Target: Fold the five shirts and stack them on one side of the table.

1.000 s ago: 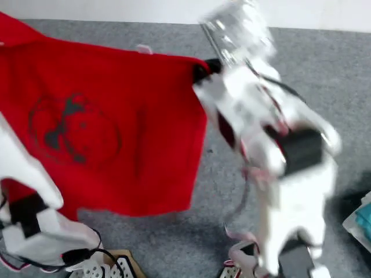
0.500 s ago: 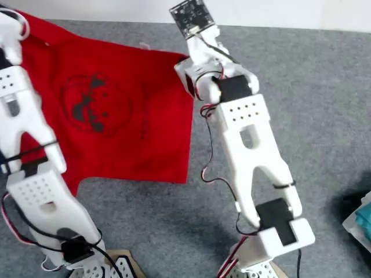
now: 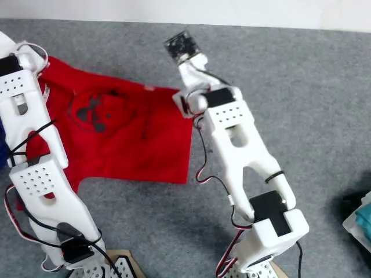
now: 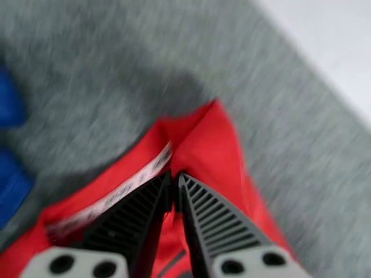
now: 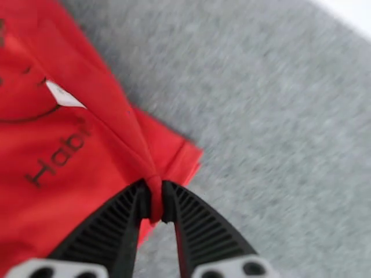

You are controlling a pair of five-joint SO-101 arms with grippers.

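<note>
- Grey, carpet-textured worktop across the high view; white wall strip along the 12 o'clock edge.
- Red shirt lying mostly flat on the worktop, off toward 9–10 o'clock from centre. Dark round print facing up.
- Left arm rising from its base at 7 o'clock along the 9 o'clock side, wrist at about 10 o'clock over the shirt's far-left edge.
- Left end effector pressed almost together, tips pinching a red shirt edge just beside a white label strip. Cloth peaked up at the grip.
- Right arm rising from its base near 5–6 o'clock toward centre, wrist at about 12 o'clock from centre, at the shirt's 2 o'clock corner.
- Right end effector clamped on a thin raised fold of the red shirt, cloth plainly between the ribbed black fingers. Shirt corner just past the tips, held up over grey.
- Small white tag and dark lettering on the shirt near that grip.
- Blue cloth on the worktop near the shirt in the left wrist view, grey showing between the two.
- Teal-and-white item at the 4 o'clock edge, well apart from the shirt.
</note>
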